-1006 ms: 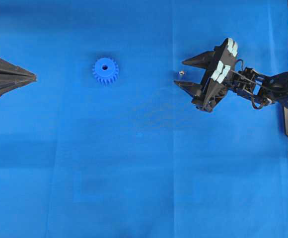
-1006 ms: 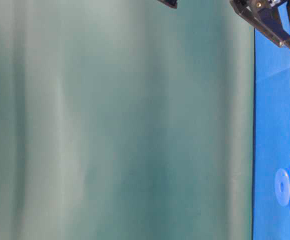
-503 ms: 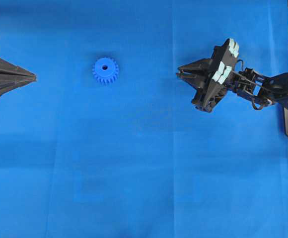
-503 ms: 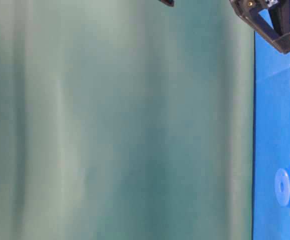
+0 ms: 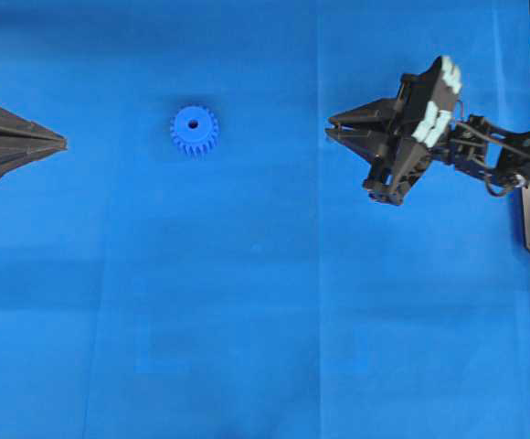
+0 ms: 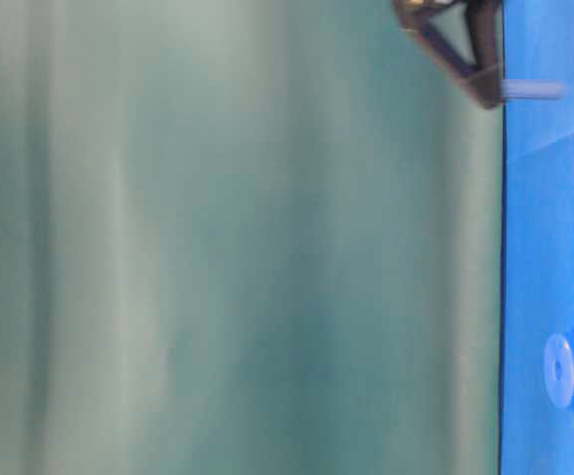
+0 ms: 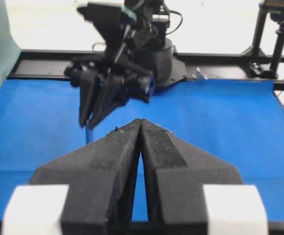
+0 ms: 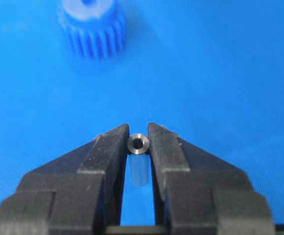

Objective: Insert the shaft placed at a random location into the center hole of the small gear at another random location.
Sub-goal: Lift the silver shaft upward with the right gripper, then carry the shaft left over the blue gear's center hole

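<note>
While my right gripper (image 8: 138, 137) pinches the shaft (image 8: 138, 161) between its two black fingertips, the pin stands upright in the narrow gap, its hollow end facing the wrist camera. From overhead, that gripper (image 5: 331, 128) hangs above the blue cloth (image 5: 247, 302), well to the right of the small gear (image 5: 194, 130), fingers pointing toward it. In the table-level view the shaft (image 6: 532, 90) pokes out of the fingertips toward the cloth, apart from it.

My left gripper (image 5: 62, 142) hovers high above the cloth's left edge, well left of the gear, its jaws pressed together on nothing.

Smooth and creased in faint squares, the cloth covers the whole table; a green backdrop (image 6: 218, 247) hangs behind it, and black frame rails (image 7: 220, 63) run along the far side.

Teeth down, the gear lies flat on the cloth, hub up, the center hole (image 5: 192, 123) open, with bare cloth between it and the held shaft.
</note>
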You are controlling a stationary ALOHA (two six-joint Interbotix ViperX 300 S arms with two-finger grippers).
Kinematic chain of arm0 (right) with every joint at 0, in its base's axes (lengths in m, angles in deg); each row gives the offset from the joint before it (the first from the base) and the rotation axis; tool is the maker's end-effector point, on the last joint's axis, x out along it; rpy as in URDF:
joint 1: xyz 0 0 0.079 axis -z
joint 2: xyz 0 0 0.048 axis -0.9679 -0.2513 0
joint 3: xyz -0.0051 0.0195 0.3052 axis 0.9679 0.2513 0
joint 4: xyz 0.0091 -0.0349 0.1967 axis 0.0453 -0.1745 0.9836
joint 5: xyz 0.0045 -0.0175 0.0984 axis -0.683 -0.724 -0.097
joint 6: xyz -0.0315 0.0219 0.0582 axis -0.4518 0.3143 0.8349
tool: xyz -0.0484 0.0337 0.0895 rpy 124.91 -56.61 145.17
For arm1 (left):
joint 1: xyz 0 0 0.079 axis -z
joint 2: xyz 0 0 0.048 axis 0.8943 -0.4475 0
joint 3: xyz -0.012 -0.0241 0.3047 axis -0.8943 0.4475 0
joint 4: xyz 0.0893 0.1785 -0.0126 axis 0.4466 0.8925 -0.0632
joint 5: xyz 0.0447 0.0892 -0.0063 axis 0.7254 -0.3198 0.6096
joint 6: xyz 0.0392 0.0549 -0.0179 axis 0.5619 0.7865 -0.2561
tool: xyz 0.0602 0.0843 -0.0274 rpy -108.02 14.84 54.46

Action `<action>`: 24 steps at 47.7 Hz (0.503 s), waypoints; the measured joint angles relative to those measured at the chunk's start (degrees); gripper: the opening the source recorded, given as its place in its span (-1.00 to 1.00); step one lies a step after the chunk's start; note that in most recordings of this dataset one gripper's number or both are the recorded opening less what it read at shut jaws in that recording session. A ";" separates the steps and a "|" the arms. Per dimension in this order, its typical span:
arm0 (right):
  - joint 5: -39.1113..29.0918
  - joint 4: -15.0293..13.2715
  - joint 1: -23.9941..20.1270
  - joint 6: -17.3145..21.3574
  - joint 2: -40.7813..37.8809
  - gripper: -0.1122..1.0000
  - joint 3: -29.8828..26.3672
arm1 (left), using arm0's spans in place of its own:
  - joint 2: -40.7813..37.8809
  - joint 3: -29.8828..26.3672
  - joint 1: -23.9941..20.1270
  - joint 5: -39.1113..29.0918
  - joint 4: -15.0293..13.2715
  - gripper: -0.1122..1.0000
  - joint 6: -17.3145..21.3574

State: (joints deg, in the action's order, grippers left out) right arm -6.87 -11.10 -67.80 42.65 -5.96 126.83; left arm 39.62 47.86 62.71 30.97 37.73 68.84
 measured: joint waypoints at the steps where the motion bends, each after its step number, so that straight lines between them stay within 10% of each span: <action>1: -0.70 0.00 0.00 -0.26 0.88 -0.73 0.00 | 0.09 0.09 0.09 0.00 -0.09 -0.80 0.00; 24: -7.03 0.00 0.00 -2.29 5.80 -0.73 -2.02 | 0.09 0.09 0.00 0.00 -0.09 -0.80 0.00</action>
State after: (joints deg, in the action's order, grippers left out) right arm -13.90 -11.10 -67.80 40.37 -0.16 124.81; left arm 39.71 47.95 62.71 30.97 37.65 68.84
